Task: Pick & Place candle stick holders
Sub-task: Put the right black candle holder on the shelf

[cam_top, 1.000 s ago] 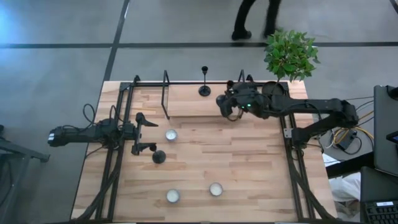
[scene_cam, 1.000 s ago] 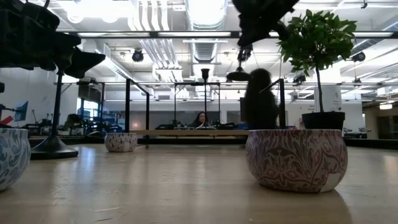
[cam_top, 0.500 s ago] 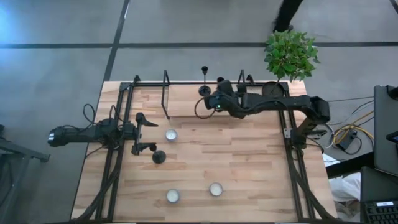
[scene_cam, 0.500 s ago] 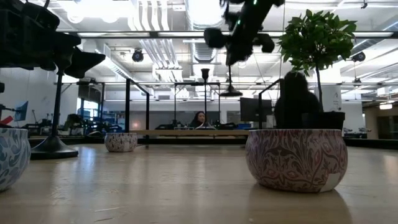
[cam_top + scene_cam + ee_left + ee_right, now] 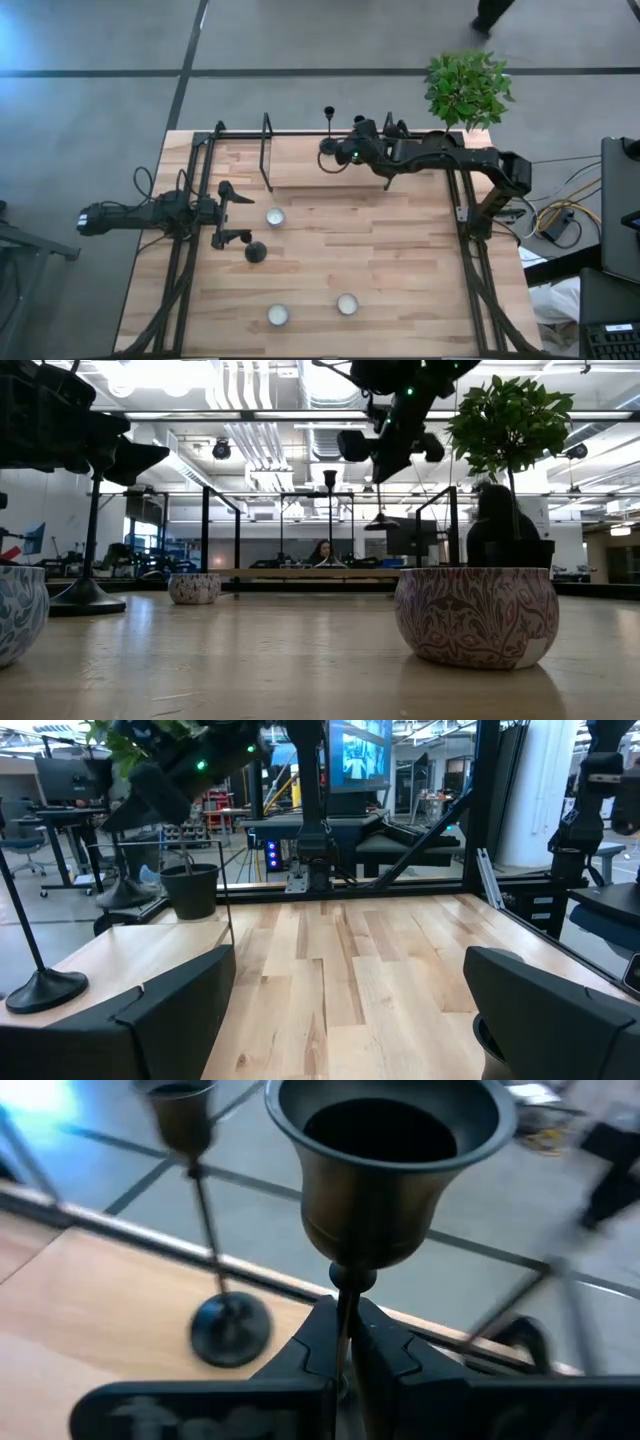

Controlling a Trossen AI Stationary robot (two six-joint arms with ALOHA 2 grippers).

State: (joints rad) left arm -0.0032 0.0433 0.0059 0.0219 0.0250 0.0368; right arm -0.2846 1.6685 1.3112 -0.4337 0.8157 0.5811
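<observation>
Spanning centre of frame, wooden table [image 5: 400, 260] carries three tealight cups. Potted plant [image 5: 466, 88] upper right. Left gripper [image 5: 232, 214] at left, fingers spread wide, empty, beside candlestick holder [image 5: 256, 251]. Right gripper [image 5: 348, 155] upper centre, fingers clamped on thin stem of raised candlestick holder [image 5: 380, 1170]. Third candlestick holder [image 5: 329, 130] stands upright at top table edge, just beside.

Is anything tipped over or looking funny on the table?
Nothing has spilled or broken. One candle stick holder hangs in the air, its thin stem pinched in the shut right gripper near the table's far edge. Another holder stands upright there. The third holder stands by the open left gripper.
</observation>
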